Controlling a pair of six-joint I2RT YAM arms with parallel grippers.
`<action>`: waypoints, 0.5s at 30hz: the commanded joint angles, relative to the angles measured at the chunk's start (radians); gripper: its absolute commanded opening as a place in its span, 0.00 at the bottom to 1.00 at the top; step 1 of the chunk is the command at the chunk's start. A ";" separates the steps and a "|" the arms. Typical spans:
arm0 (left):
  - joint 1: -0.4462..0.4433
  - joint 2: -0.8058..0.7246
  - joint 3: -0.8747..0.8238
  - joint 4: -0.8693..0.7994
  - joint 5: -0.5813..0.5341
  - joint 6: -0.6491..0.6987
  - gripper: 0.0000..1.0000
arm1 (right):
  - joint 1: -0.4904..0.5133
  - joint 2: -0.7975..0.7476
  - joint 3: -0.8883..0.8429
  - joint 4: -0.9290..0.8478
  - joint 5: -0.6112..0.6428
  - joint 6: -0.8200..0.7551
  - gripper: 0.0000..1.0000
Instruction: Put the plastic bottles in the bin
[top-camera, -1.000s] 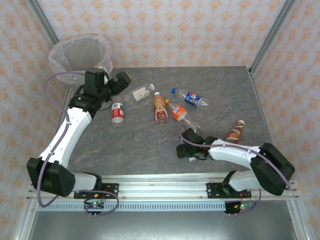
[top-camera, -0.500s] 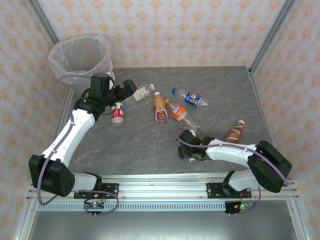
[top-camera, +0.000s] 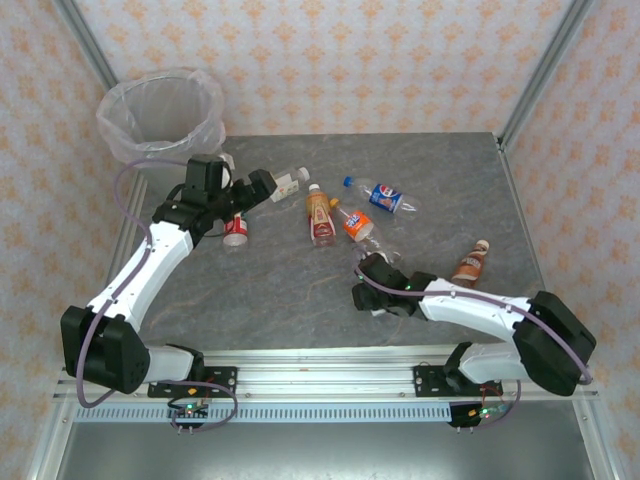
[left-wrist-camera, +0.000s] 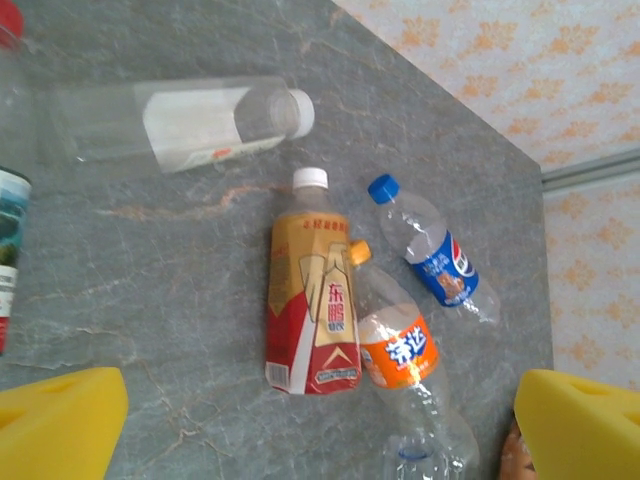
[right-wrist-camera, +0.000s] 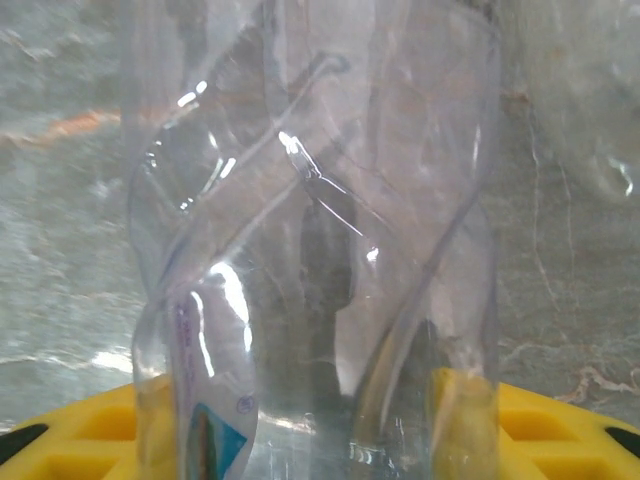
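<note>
Red-and-gold bottle (left-wrist-camera: 312, 310), ahead, between the fingers (left-wrist-camera: 60, 425): label read "东鹏".
Orange-label bottle (left-wrist-camera: 400, 350), just beside it: read "芬达".
Blue-label bottle (left-wrist-camera: 445, 265), toward the right finger: carried the Pepsi logo.
White-label bottle (left-wrist-camera: 190, 125): print was unreadable.

Plastic bottles (top-camera: 322, 215) lying scattered, lined bin (top-camera: 128, 135) upright

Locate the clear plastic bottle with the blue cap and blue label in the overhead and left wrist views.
Top external: the blue-capped clear plastic bottle lies on its side right of centre, cap pointing left.
Left wrist: it lies right of centre, cap toward the upper left.
Shared landmark: the orange-labelled clear bottle, lying close by to its lower left in both views.
</note>
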 joint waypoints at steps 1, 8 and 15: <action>-0.008 -0.018 -0.020 0.052 0.070 0.021 1.00 | 0.007 -0.043 0.040 0.073 0.011 0.013 0.45; -0.014 -0.016 -0.047 0.051 0.194 0.022 1.00 | 0.007 -0.037 0.061 0.240 -0.027 0.071 0.43; -0.134 -0.029 -0.107 0.107 0.309 0.049 1.00 | 0.007 -0.009 0.155 0.374 -0.119 0.081 0.43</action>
